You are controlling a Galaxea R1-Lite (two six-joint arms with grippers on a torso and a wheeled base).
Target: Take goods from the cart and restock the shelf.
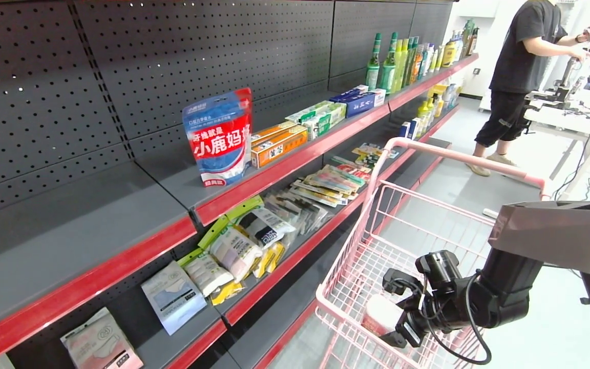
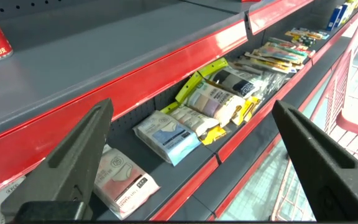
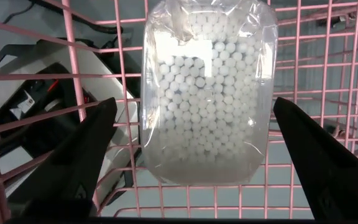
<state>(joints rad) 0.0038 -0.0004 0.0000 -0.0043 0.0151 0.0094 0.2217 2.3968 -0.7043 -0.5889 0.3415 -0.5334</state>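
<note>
A clear-topped tub of white cotton swabs lies on the wire floor of the pink cart (image 3: 73,74). My right gripper (image 3: 192,106) hangs open just above it, one finger on each side and neither touching. In the head view that gripper (image 1: 396,323) is low inside the cart (image 1: 459,159), next to the white and red tub (image 1: 379,313). My left gripper (image 2: 191,109) is open and holds nothing. It faces the lower shelf (image 2: 185,180), where flat packs (image 2: 166,135) lie. A blue and red bag (image 1: 218,136) stands on the upper shelf (image 1: 69,225).
Boxes (image 1: 279,143) and green bottles (image 1: 387,64) line the upper shelf to the right of the bag. Its left stretch is bare but for a red tub. Packets (image 1: 238,246) and toothbrush packs (image 1: 325,184) lie on the lower shelf. The cart stands close beside the shelf's red edge (image 1: 295,256).
</note>
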